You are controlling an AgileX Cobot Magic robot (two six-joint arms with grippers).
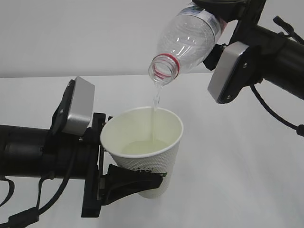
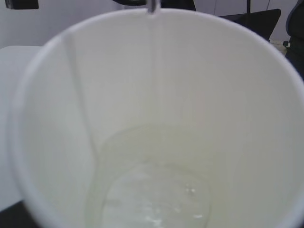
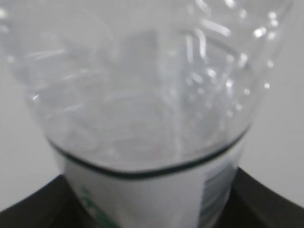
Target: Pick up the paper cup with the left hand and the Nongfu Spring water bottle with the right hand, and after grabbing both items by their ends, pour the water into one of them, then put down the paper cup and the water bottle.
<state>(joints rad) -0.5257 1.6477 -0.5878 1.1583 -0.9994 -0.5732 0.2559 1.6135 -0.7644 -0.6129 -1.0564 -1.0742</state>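
1. The paper cup (image 1: 145,147) hangs above the desk (image 1: 247,190), tilted, clamped low on its wall by the left hand (image 1: 124,179).
2. The water (image 1: 155,102) streams into it and pools inside.
3. The Nongfu Spring water bottle (image 1: 187,42), mouth down, is held at its labelled end by the right hand (image 1: 216,7).

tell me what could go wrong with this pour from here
1. The water falls as a thin stream close to the far rim of the paper cup; a small shift of the Nongfu Spring water bottle could send it over the edge onto the table.
2. The left hand holds the cup low and tilted, so the rising pool might spill or the thin wall might buckle.
3. The right hand grips the bottle near its base; the steeply tipped bottle could slip.
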